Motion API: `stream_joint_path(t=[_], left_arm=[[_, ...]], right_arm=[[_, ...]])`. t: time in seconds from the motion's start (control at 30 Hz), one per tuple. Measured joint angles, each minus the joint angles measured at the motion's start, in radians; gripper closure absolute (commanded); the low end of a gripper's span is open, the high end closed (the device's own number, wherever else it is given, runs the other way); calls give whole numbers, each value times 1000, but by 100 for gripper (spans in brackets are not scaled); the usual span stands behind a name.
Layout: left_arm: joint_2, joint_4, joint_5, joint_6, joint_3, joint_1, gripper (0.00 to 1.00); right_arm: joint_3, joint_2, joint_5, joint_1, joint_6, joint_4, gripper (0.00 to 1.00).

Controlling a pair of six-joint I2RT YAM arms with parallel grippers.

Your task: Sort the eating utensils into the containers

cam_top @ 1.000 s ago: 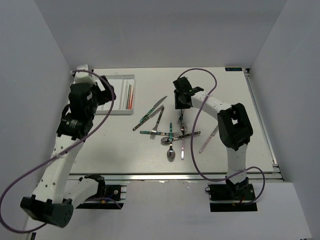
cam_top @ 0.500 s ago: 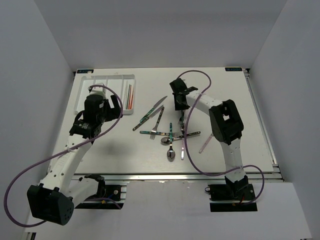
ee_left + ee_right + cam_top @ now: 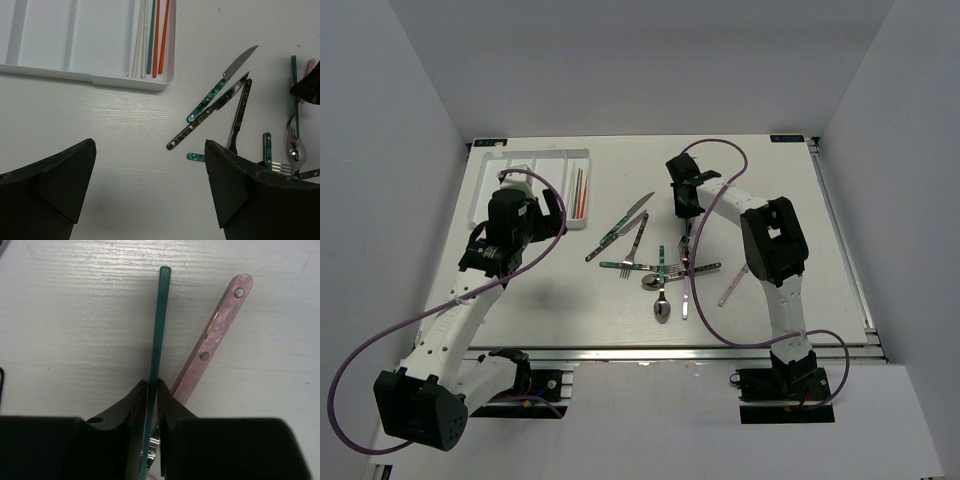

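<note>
Pinching the teal chopstick out of the pile

Step in hand: pickup. The right gripper [image 3: 153,390] has its jaws closed on the teal chopstick [image 3: 162,315], which runs straight ahead out from between them, lying flat on the table [image 3: 75,315]. It is slim, straight, square-ended and matte. A pink handle [image 3: 220,325] lies just right of the jaws, angling away.

Next move, as I judge it: lift without dragging that handle, then carry to the white tray [image 3: 125,81], whose end compartment already holds orange and teal sticks [image 3: 160,35].

The left gripper [image 3: 150,190] stands wide open and empty, with the tray ahead-left of its jaws.
</note>
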Motion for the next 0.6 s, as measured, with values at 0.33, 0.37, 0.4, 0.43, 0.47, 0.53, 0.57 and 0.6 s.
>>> stream_joint_path(t=[0.33,0.37,0.4,0.43,0.47,0.53,0.57,0.6], left_arm=[[28,24,134,-45,0,1,2],[34,45,175,-66,0,1,2],[39,68,217,-93,0,1,2],[42,109,266,-124,-3,0,2],[43,173,318,-167,-16,0,2],[46,317,396,-255,-51,-8,2],[52,378,422,-295,-66,-16,2],[64,441,444,-336,-79,-29,2]], right_arm=[[-9,-12,-76,-3,28,21,100],[-30,-28,-101,-3,33,37,100],[-69,-63,-137,-3,41,65,100],[-114,-103,-172,-3,50,84,100],[-160,-151,-219,-3,60,105,100],[-262,-275,-323,-3,86,177,100],[-311,-343,-385,-3,105,217,100],[-357,-413,-448,-3,124,271,100]])
